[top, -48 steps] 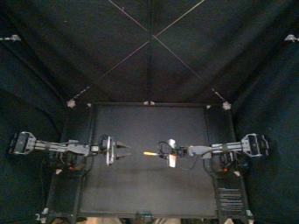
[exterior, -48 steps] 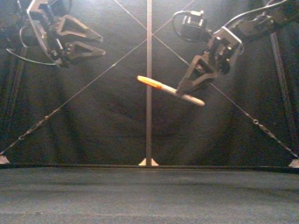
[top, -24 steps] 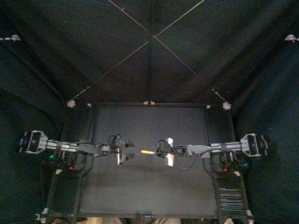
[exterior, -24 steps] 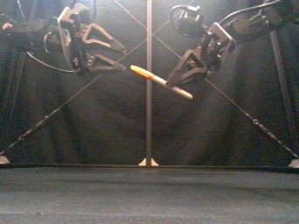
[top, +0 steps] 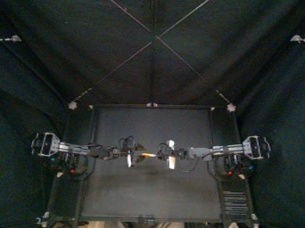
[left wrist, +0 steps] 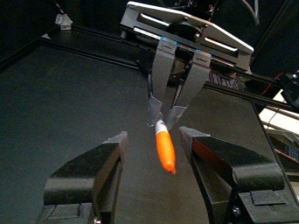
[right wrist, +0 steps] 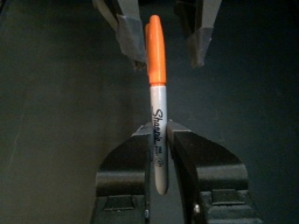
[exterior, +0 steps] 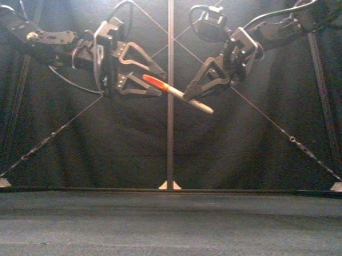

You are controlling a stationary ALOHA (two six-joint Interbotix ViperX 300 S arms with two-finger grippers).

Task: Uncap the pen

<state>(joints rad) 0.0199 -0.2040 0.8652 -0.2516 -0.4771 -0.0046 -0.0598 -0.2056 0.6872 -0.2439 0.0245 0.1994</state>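
Hovering above the middle of the table [top: 152,191], the two arms meet head-on, the left from 9 o'clock and the right from 3 o'clock. The right claw [right wrist: 156,144] is clamped on the white barrel of the pen [exterior: 178,94], holding it in the air well clear of the surface with its orange end toward 10 o'clock in the front view; the left claw [left wrist: 153,136] stands wide open, one jaw on each side of the cap [right wrist: 153,39], gripping nothing. Judged from this, pickup and alignment are done; closing on the cap, still seated, and pulling it off remain.
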